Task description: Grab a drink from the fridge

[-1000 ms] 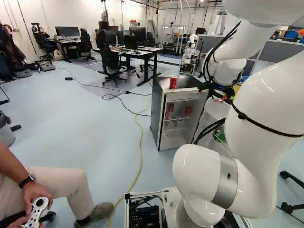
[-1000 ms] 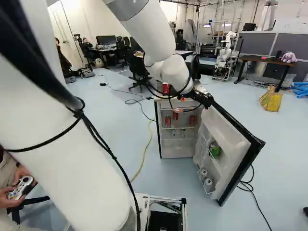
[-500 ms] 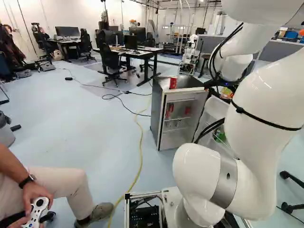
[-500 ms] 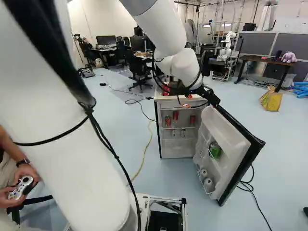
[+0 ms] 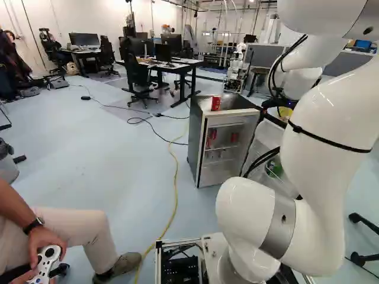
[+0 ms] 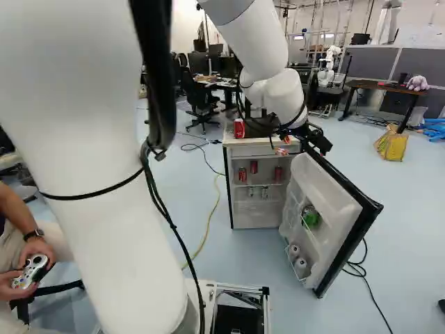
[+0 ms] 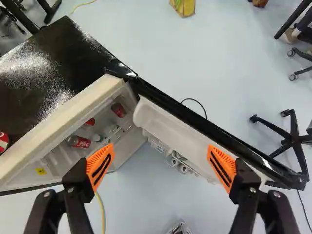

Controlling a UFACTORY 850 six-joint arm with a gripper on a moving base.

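you're probably lining up the wide-spread gripper (image 7: 161, 168) over the fridge door (image 6: 321, 198), needing to descend left toward the red cans (image 6: 242, 175).

The arm (image 5: 328, 177) is glossy white, all fat rounded tubes, with a silvery grey band (image 5: 278, 234) low down and black cables (image 5: 264, 158) tied along it. Its black gripper (image 6: 303, 140) has shiny round screws (image 7: 252, 189) and bright orange pads (image 7: 101, 165) with dark slots.
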